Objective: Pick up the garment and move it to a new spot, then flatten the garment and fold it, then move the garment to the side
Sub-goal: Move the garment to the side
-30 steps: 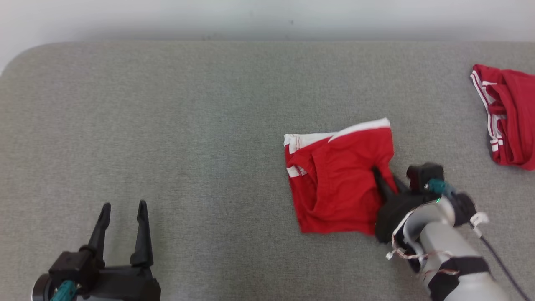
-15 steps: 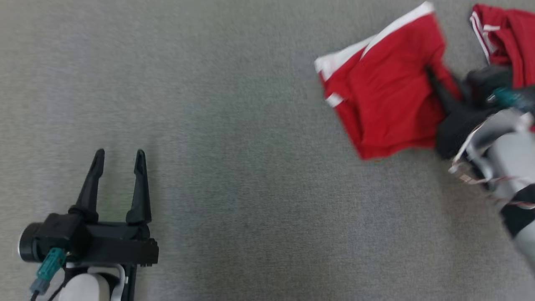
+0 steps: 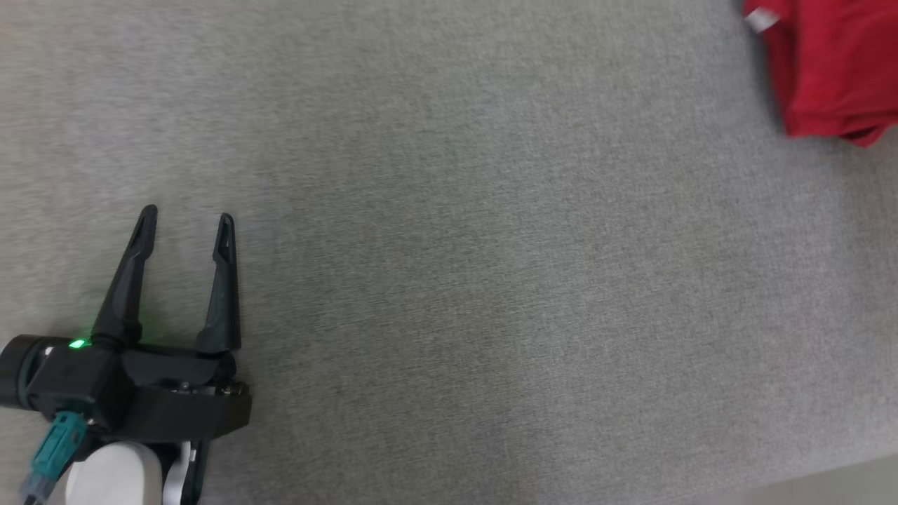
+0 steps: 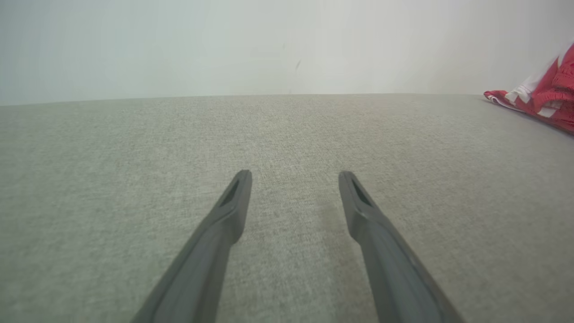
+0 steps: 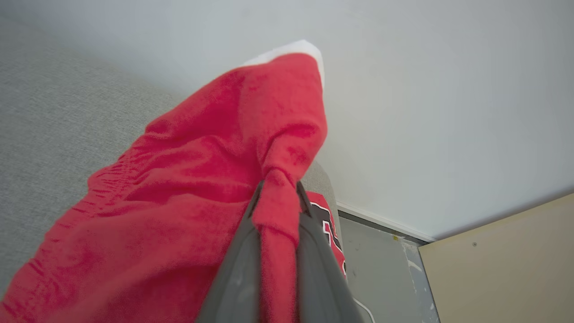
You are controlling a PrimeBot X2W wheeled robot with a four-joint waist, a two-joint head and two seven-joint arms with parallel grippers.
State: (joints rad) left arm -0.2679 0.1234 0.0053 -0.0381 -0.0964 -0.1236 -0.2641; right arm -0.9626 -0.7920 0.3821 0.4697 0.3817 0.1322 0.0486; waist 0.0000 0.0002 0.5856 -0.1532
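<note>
The garment [image 5: 193, 193] is red with a white band, and a pinched fold of it sits between the fingers of my right gripper [image 5: 279, 186], which is shut on it. The cloth hangs bunched over the grey table [image 5: 54, 116]. In the head view, red cloth of the garment [image 3: 828, 70] reaches into the top right corner. My left gripper [image 3: 187, 214] rests low over the table at the lower left, open with nothing between its fingers; the left wrist view shows the left gripper [image 4: 294, 174] wide apart over bare grey cloth.
Another red piece with black and white print [image 5: 329, 224] lies under my right fingers near the table's end. Red and white cloth [image 4: 547, 98] lies at the far right in the left wrist view. The table's front edge [image 3: 842, 477] crosses the lower right. A pale wall stands behind.
The head camera has shifted. Relative to the left gripper, the right gripper has carried the garment to the right and out past the picture's top right. The left gripper stays open.
</note>
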